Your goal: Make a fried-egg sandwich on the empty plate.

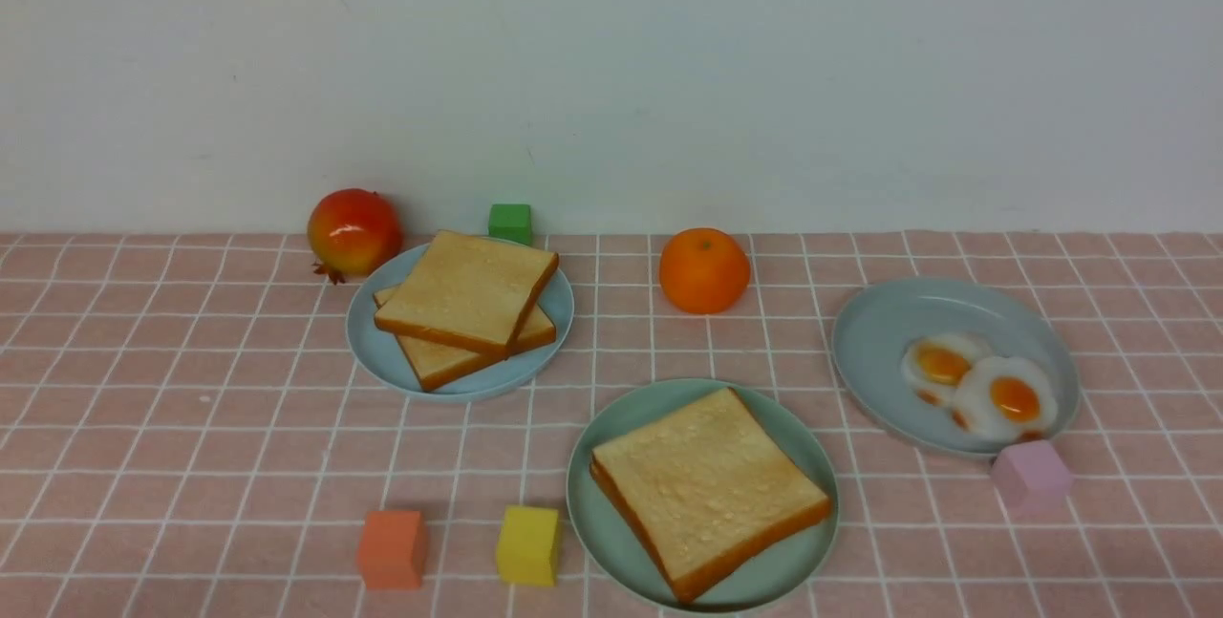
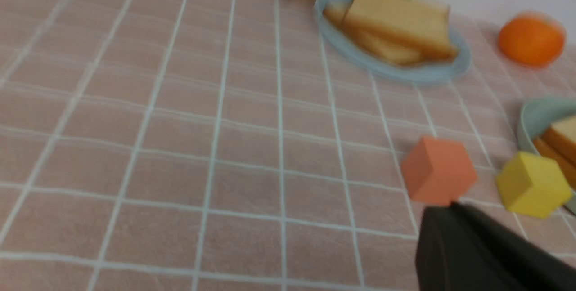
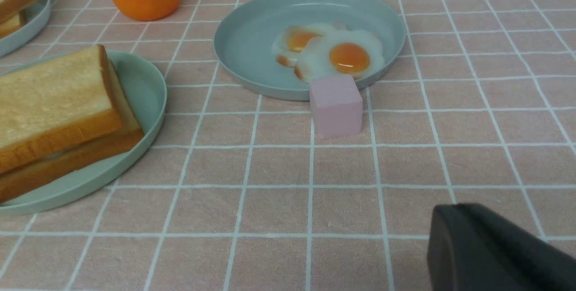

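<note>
On the mint plate (image 1: 597, 503), two slices (image 3: 54, 115) sit stacked. Both grippers, left (image 2: 490, 250) and right (image 3: 495, 250), are pressed together, empty. Bumping the plate could slide the top slice off.

Tan, brown-crusted toast (image 1: 707, 489) on a mint-green plate (image 1: 611, 513); pink cloth (image 1: 191, 427) gridded white.

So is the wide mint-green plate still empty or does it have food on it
Not empty. The mint-green plate holds two stacked tan toast slices; whether an egg lies between them cannot be told.

Sandwich (image 1: 707, 489) on plate (image 1: 611, 513) — front centre
</note>
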Controlling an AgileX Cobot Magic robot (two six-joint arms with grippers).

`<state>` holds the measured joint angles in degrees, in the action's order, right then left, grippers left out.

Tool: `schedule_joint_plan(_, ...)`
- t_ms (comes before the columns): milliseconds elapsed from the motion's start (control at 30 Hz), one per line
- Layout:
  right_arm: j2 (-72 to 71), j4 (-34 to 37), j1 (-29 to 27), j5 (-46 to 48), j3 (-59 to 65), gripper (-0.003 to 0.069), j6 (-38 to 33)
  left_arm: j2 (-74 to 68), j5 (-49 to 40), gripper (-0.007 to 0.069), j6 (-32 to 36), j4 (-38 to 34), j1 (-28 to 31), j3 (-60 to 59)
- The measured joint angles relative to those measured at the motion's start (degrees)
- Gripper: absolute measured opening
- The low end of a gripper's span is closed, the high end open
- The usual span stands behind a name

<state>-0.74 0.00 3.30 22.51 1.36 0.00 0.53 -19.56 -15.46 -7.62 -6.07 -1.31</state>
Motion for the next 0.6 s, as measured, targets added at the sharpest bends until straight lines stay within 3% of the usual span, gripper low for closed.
schedule_joint_plan(600, 0.0, 0.0, 0.0, 0.0, 0.0, 0.0036, 0.0, 0.0, -0.5, 0.0013, -2.8, 0.0, 0.1, 0.1)
